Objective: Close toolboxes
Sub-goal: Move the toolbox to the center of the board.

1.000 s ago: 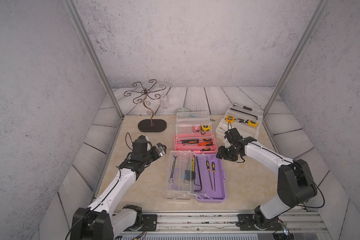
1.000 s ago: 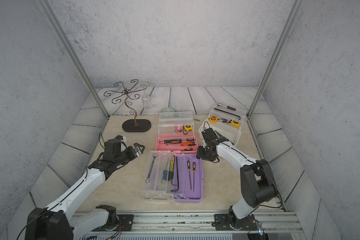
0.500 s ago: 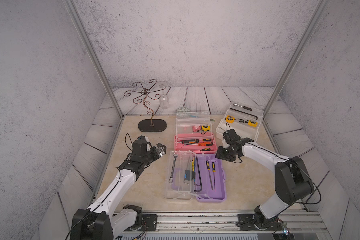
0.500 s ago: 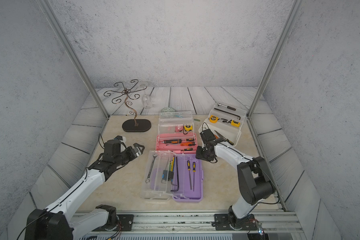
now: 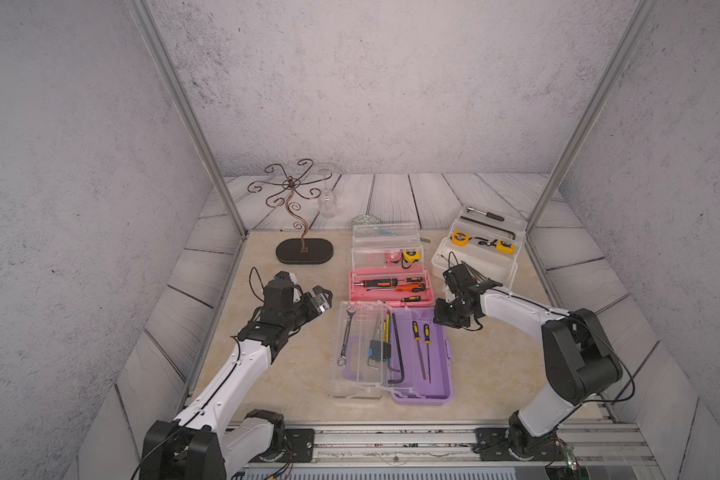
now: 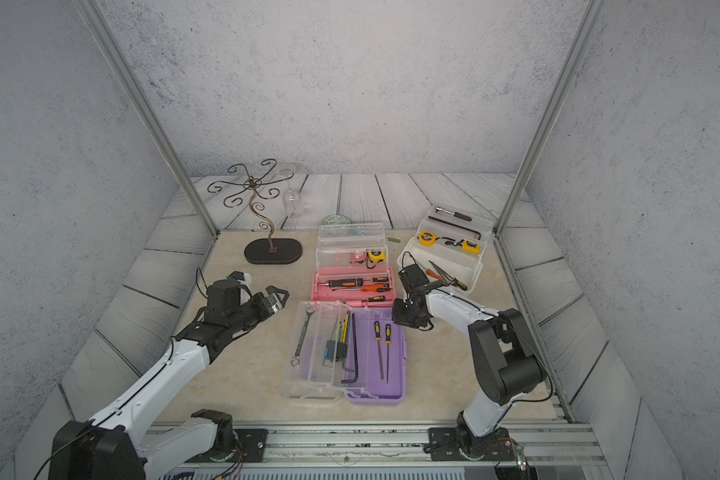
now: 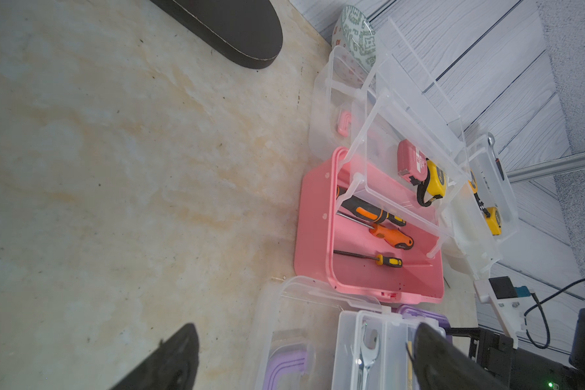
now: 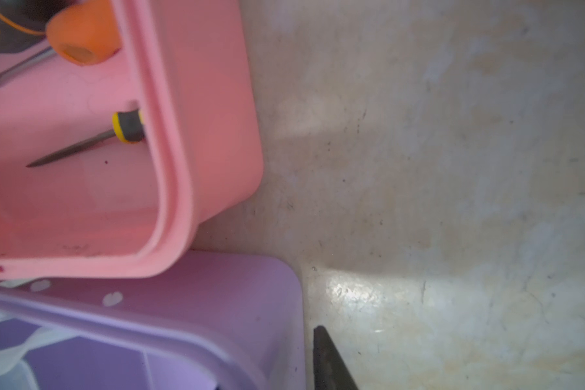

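Note:
Three toolboxes lie open on the table. The purple toolbox (image 5: 438, 365) is at the front, its clear lid (image 5: 358, 353) folded out to the left. Behind it sits the pink toolbox (image 5: 391, 300), and the white toolbox (image 5: 487, 270) is at the back right. My left gripper (image 5: 323, 299) hovers open left of the purple lid, holding nothing. My right gripper (image 5: 443, 319) is low at the purple box's far right corner. In the right wrist view one finger (image 8: 330, 368) stands just outside the purple wall (image 8: 250, 304); the other is hidden.
A curly metal stand on a dark oval base (image 5: 304, 251) is at the back left, with a clear glass (image 5: 327, 199) and a patterned dish (image 5: 366, 219) behind the pink box. Two metal posts flank the table. A rail runs along the front.
My right gripper has come down a little at the purple box's far right corner, its jaws narrowing. The left arm has not moved.

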